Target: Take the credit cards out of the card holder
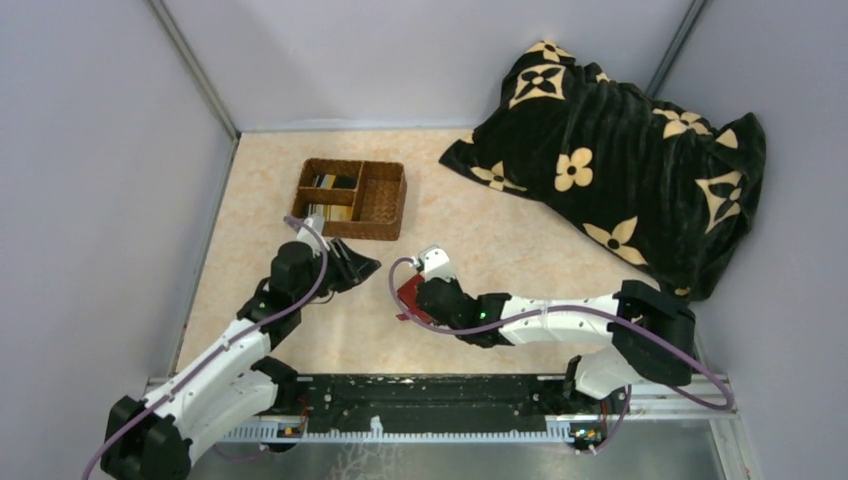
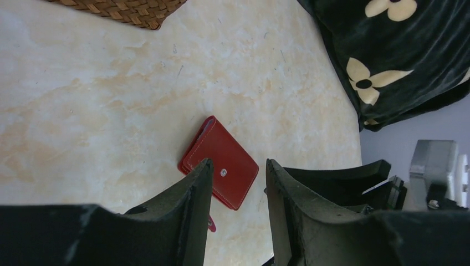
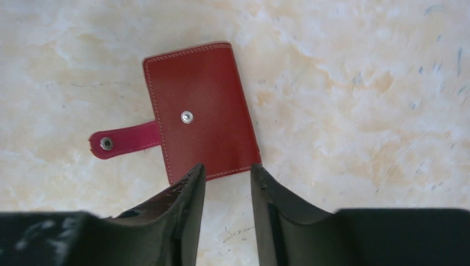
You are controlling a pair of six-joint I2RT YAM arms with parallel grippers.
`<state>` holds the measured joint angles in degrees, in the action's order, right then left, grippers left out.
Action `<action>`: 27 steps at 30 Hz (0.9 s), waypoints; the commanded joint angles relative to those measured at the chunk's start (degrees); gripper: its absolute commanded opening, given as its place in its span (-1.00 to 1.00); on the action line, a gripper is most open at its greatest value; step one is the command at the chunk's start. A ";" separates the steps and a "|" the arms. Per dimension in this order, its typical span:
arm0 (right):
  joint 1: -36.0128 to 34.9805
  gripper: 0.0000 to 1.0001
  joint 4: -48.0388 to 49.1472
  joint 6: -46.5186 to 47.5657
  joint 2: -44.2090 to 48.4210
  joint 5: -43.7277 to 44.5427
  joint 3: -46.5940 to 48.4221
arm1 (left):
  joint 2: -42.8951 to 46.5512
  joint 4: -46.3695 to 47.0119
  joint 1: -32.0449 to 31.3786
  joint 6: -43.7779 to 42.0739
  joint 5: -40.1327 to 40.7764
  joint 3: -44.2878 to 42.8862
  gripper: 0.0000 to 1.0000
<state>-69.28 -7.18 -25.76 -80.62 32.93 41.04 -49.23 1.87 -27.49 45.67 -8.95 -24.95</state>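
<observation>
The red card holder (image 1: 406, 294) (image 2: 224, 160) (image 3: 199, 105) lies folded shut and flat on the table, its snap tab (image 3: 119, 141) undone and sticking out sideways. My right gripper (image 1: 416, 298) (image 3: 227, 166) hovers just over the holder's near edge, open, with only bare table between its fingers. My left gripper (image 1: 365, 268) (image 2: 237, 162) is open and empty, a short way left of the holder and pointing toward it. Credit cards (image 1: 332, 195), dark, striped and tan, lie in the left compartments of the wicker basket.
The brown wicker divided basket (image 1: 395, 205) (image 2: 127, 8) stands behind the left gripper. A black blanket with cream flower prints (image 1: 620, 150) (image 2: 399, 50) is heaped at the back right. Grey walls close in the table on three sides.
</observation>
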 commanded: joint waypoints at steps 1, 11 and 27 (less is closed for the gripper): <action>-2.36 -0.13 -1.61 6.64 -1.95 0.71 8.40 | 6.31 -1.23 0.37 1.16 3.47 2.82 -0.08; -5.83 -0.08 -10.92 9.65 -20.87 5.66 22.98 | 10.96 -8.71 0.41 -0.90 7.81 2.20 -0.08; -6.11 -0.08 -18.25 9.60 -28.00 12.36 27.87 | 10.62 -9.00 0.48 -1.73 8.03 2.49 -0.08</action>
<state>-74.81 -22.63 -17.12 -107.85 42.13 66.54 -38.85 -9.52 -27.22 43.99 -0.40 -22.52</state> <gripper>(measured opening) 0.461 0.462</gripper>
